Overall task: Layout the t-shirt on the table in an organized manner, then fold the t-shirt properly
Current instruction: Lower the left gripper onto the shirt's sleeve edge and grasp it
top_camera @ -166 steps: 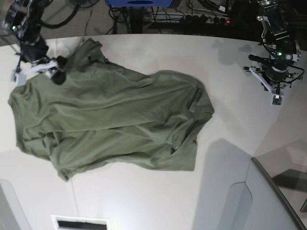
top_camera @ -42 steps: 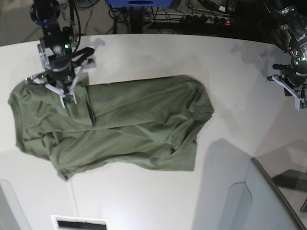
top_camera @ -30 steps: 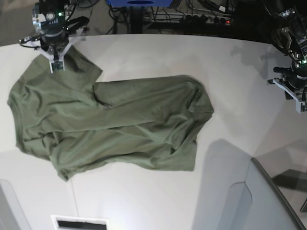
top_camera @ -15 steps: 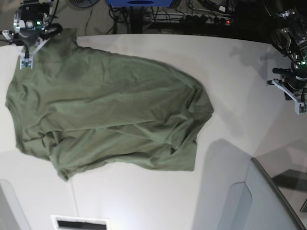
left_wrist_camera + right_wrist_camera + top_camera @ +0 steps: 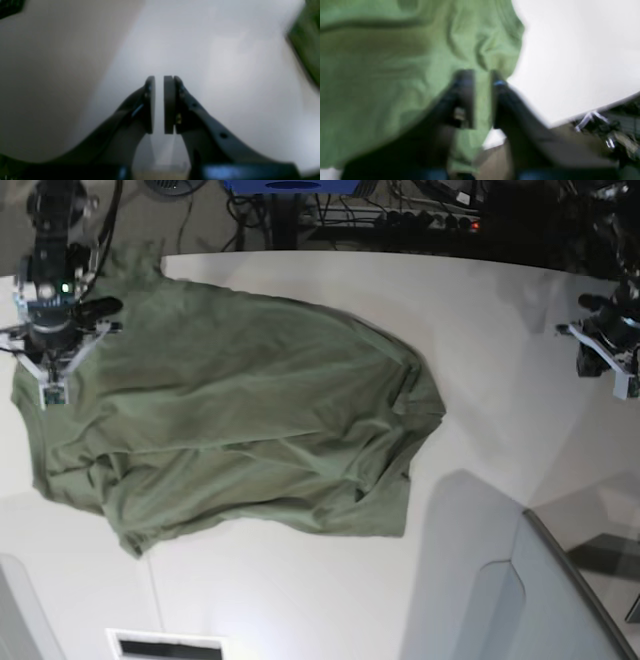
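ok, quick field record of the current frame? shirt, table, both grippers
shirt: olive-green t-shirt, spread mostly flat, wrinkled, bunched at its right end in the base view
table: white tabletop, bare around the shirt
right gripper: over the shirt's left edge in the base view; wrist view blurred, jaws near together, no cloth clearly pinched
left gripper: above bare table, off the shirt, narrow gap between the pads, empty
grey panel: lower right corner in the base view
fold: not started
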Controlling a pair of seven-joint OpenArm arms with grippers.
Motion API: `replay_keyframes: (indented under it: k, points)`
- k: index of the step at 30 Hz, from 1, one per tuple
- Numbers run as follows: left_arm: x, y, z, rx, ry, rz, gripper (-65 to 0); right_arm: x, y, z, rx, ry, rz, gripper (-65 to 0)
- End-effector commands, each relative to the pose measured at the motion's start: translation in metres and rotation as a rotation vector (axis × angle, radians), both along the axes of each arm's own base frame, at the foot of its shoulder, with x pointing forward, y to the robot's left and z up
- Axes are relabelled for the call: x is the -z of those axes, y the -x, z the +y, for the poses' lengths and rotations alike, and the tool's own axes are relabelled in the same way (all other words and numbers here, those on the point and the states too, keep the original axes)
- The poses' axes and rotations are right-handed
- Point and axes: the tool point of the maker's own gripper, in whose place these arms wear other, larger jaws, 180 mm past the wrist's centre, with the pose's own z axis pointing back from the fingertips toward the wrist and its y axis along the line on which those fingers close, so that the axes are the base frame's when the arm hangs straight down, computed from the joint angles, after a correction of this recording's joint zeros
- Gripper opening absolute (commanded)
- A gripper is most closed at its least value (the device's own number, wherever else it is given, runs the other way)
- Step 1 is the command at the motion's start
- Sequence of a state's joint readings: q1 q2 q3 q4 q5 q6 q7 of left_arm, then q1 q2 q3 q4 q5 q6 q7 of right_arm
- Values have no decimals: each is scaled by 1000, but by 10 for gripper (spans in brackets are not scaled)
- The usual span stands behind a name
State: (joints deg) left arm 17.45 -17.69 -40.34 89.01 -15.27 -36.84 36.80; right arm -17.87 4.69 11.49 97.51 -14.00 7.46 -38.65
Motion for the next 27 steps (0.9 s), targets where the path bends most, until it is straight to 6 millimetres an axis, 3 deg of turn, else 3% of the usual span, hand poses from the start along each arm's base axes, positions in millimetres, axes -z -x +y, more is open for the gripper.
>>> replay_keyframes:
  k: [1, 5, 8, 9, 11, 13, 21, 23, 27]
  points:
    - [-10, -6, -9, 70, 1, -29, -579, 3, -10, -1, -16, -7, -7, -650]
    - [-4, -1, -57, 221, 15, 3, -581, 29, -17, 5, -43, -47, 57, -648]
    - [-20, -12, -121, 347, 59, -66, -569, 26, -22, 11, -64, -59, 8, -648]
    - [-23, -14, -133, 351, 70, -70, -569, 26, -23, 16, -67, -68, -4, -647]
    - [-21, -22, -146, 328, 83, -36, -558, 22, -24, 19, -67, -71, -16, -644]
    - [-17, -30, -155, 305, 98, 4, -507, 21, -22, 20, -71, -71, -14, -644]
    - [2, -51, -200, 265, 281, -17, -204, 19, -13, 19, -78, -61, -9, -642]
    - [17, -55, -208, 241, 344, 6, -196, 20, -11, 19, -78, -61, -4, -642]
    - [40, -64, -213, 136, 438, 27, -244, 20, -8, 19, -79, -61, -1, -642]
